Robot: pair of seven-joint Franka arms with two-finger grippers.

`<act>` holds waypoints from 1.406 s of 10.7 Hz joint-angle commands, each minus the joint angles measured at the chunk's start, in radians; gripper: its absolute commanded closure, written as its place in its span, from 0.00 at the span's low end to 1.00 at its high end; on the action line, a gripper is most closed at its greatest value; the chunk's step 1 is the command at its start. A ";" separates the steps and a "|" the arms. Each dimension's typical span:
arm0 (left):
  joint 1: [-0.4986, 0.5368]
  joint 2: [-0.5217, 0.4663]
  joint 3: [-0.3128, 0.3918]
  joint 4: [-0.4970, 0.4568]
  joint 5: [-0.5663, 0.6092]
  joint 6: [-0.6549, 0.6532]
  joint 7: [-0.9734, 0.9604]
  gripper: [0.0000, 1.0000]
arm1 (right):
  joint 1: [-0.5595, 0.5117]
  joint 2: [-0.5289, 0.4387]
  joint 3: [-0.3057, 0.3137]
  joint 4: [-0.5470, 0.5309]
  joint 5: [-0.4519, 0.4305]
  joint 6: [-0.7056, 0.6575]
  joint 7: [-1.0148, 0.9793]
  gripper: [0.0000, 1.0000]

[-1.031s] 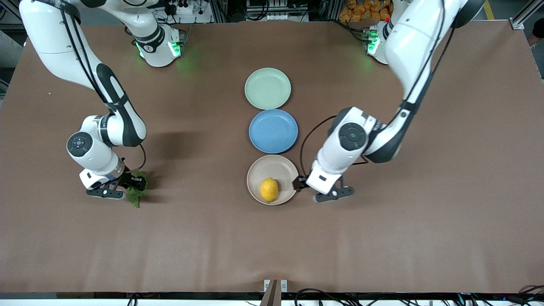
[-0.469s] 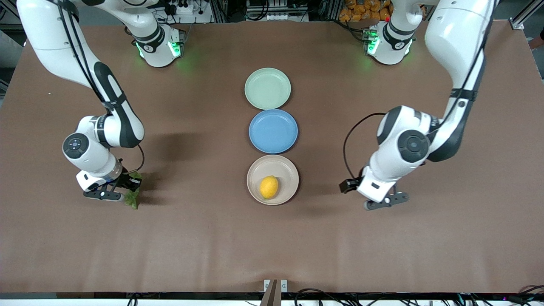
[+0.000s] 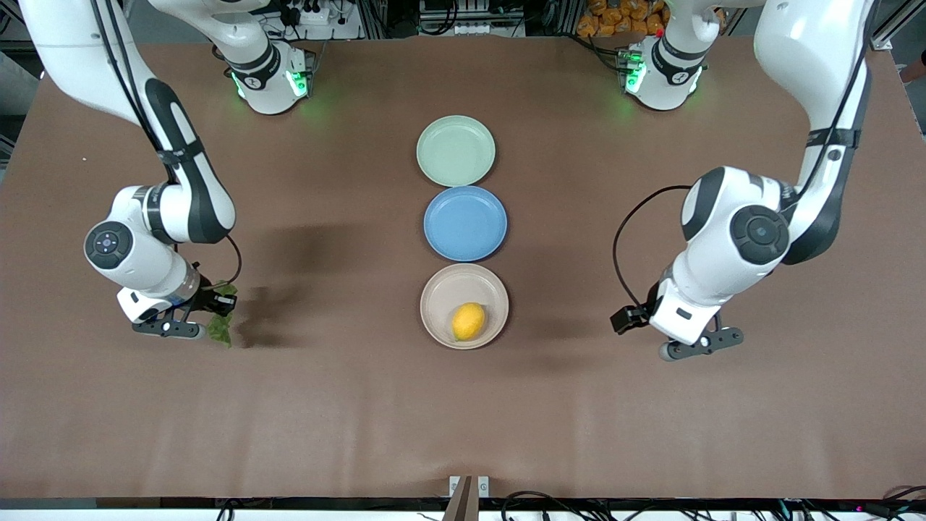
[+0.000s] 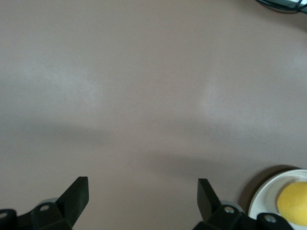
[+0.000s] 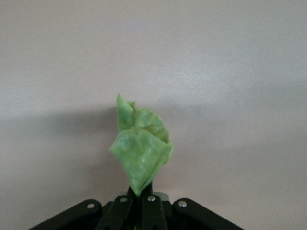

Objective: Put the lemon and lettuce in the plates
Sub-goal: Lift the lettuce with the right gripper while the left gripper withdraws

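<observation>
1. Two items, one already placed: lemon (image 3: pixel 469 321) lying in cream-white plate (image 3: pixel 438 289), nearest the front camera of the row of three.
2. Right gripper (image 3: pixel 189 323) pinching lettuce (image 3: pixel 220 327) by its stalk, fingers closed tight, leaf hanging clear over bare table (image 3: pixel 325 405) toward the right arm's end.
3. Left gripper (image 3: pixel 684 336) hanging over table toward the left arm's end, fingers spread wide, holding nothing; still drawing away from the plates.
4. Risking a slip: thin stalk grip, floppy leaf possibly dropping short during carry.
5. Mint green plate (image 3: pixel 456 150) sitting empty, farthest from the camera; blue plate (image 3: pixel 465 223) lying between both, likely catching a misjudged release.
</observation>
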 commanded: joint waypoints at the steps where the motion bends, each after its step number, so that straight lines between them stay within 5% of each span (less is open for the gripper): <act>1: 0.009 -0.062 -0.005 -0.035 0.031 -0.116 0.025 0.00 | 0.029 -0.072 0.012 -0.005 0.013 -0.106 0.097 1.00; 3: 0.003 -0.078 0.001 -0.044 0.064 -0.184 0.072 0.00 | 0.058 -0.112 0.028 -0.007 0.015 -0.169 0.167 1.00; 5: -0.027 -0.133 0.091 -0.073 0.064 -0.242 0.228 0.00 | 0.130 -0.145 0.027 -0.008 0.015 -0.206 0.296 1.00; 8: -0.008 -0.309 0.194 -0.271 0.046 -0.242 0.439 0.00 | 0.181 -0.181 0.086 -0.013 0.093 -0.234 0.408 1.00; 11: -0.001 -0.455 0.233 -0.412 0.022 -0.236 0.449 0.00 | 0.222 -0.176 0.186 -0.013 0.093 -0.234 0.606 1.00; 15: -0.001 -0.523 0.234 -0.300 -0.119 -0.237 0.417 0.00 | 0.276 -0.181 0.338 -0.013 0.073 -0.232 0.840 1.00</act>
